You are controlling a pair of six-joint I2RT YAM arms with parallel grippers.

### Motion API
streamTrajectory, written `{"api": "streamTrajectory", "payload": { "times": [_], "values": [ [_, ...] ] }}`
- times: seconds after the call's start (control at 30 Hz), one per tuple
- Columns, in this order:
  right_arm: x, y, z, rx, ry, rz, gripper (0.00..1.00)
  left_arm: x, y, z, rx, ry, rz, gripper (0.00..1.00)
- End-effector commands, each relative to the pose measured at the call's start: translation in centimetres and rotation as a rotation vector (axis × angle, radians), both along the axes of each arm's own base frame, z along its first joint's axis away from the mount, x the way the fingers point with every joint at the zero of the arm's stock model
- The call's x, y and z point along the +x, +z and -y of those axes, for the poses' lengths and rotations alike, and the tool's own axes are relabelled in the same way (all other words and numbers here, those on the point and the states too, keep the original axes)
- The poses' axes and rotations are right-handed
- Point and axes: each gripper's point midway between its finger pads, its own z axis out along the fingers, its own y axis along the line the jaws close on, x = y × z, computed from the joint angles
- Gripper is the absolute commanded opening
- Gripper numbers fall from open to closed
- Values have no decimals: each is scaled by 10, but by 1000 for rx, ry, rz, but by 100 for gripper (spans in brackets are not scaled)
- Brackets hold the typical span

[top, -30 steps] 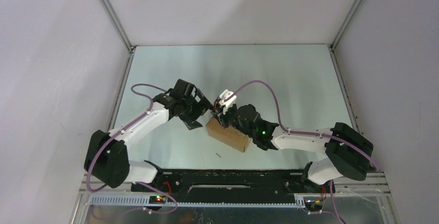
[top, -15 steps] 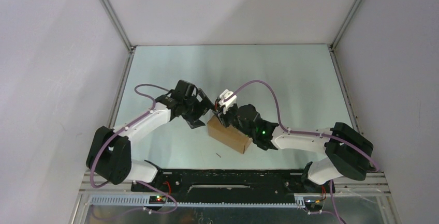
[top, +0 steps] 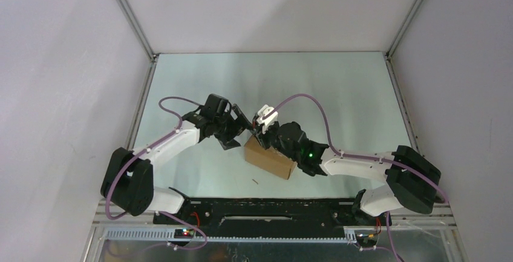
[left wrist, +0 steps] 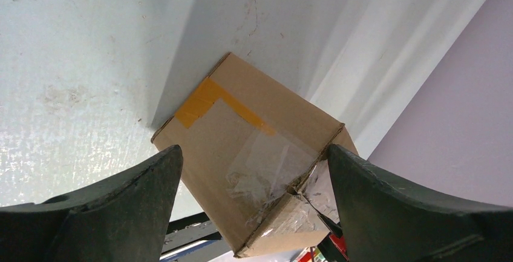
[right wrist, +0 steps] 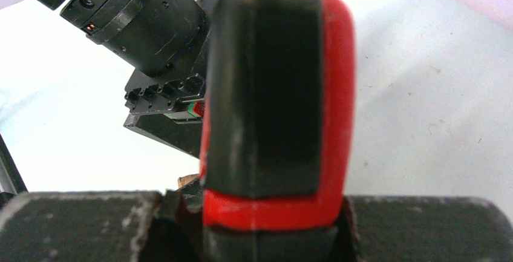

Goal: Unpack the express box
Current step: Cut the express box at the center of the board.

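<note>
Pale lilac walls and an aluminium frame close in a pale green bench (top: 339, 92), scuffed and marked in the left wrist view. The express box (top: 270, 159) lies on the bench a little toward 6 o'clock from its middle, between the two arms. Its long side runs from 10 o'clock to 4 o'clock in the top view.

The left fingers (left wrist: 121, 204) are released and spread wide. They sit low at the box's 10 o'clock end and point toward 4 o'clock. In the left wrist view one dark finger stands at either side of the box's end face. Whether they touch the cardboard cannot be told.

That end face carries an L-shaped strip of orange-yellow tape (left wrist: 205, 98) toward 11 o'clock. Crumpled clear tape (left wrist: 266, 168) lies over the flap seam toward 5 o'clock. The flaps are down.

The right fingers (right wrist: 423, 229) are clenched on a utility knife (right wrist: 275, 104) with a red and black body. In the right wrist view it stands up from between them toward 12 o'clock. In the top view this hand hangs over the far long edge of the box, close to the left fingers. The black wrist of the left arm (right wrist: 139, 26) fills the 10 o'clock corner of the right wrist view.

A green light (top: 308, 153) glows on the right arm, just beside the box's 3 o'clock side. Purple cables (top: 314, 108) loop over both arms.
</note>
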Motion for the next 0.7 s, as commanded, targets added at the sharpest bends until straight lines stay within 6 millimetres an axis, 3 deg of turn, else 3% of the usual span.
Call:
{"api": "streamTrajectory", "payload": {
  "times": [0.0,0.37,0.53,0.67],
  "values": [
    [-1,34,-2,77,1,56,0,-24,-41,-34,169,1,-97,92],
    [-15,-30,36,36,-70,-40,0,-16,-38,-38,175,1,-86,91],
    [-18,-40,40,33,-80,-64,0,-7,-31,-34,166,-6,-56,91],
    [-3,-36,47,45,-181,-47,0,-2,-5,-34,163,-15,-2,92]
  ]
}}
